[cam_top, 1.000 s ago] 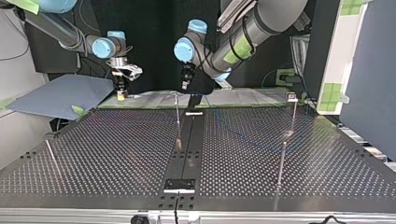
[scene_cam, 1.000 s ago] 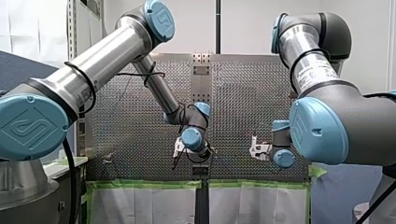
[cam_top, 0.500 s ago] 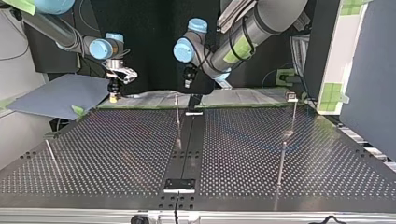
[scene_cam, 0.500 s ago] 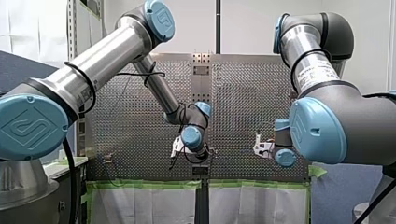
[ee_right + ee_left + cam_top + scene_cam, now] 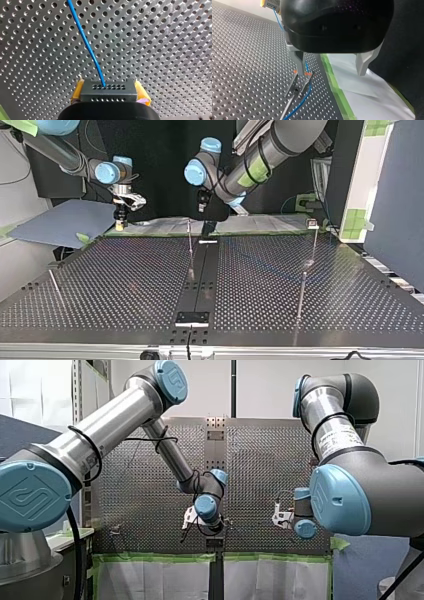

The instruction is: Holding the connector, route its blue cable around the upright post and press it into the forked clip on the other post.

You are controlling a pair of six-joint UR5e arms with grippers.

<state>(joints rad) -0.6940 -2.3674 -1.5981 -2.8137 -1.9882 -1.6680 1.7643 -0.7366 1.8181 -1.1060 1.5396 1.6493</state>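
Between the yellow pads of my right gripper point(image 5: 108, 94) sits the black connector point(image 5: 107, 88), and the gripper is shut on it. Its blue cable point(image 5: 85, 42) runs away over the perforated table. In the left wrist view my left gripper point(image 5: 332, 72) hangs open, empty, just above the forked clip point(image 5: 305, 82) with orange-tipped prongs. The cable point(image 5: 304, 98) passes along those prongs; whether it is seated I cannot tell. In the top view my left gripper point(image 5: 202, 207) is above the clip's thin post point(image 5: 190, 245), and my right gripper point(image 5: 119, 223) is off to that view's left.
Two more thin posts point(image 5: 315, 242) point(image 5: 301, 295) stand at the top view's right, and a rod point(image 5: 54, 287) at its left. A black strip point(image 5: 200, 280) runs down the table's middle. Green tape point(image 5: 334, 85) and white sheet line the edge by my left gripper.
My right gripper has carried the connector a little toward the top view's left. My left gripper has lifted slightly above the forked clip and stays open.
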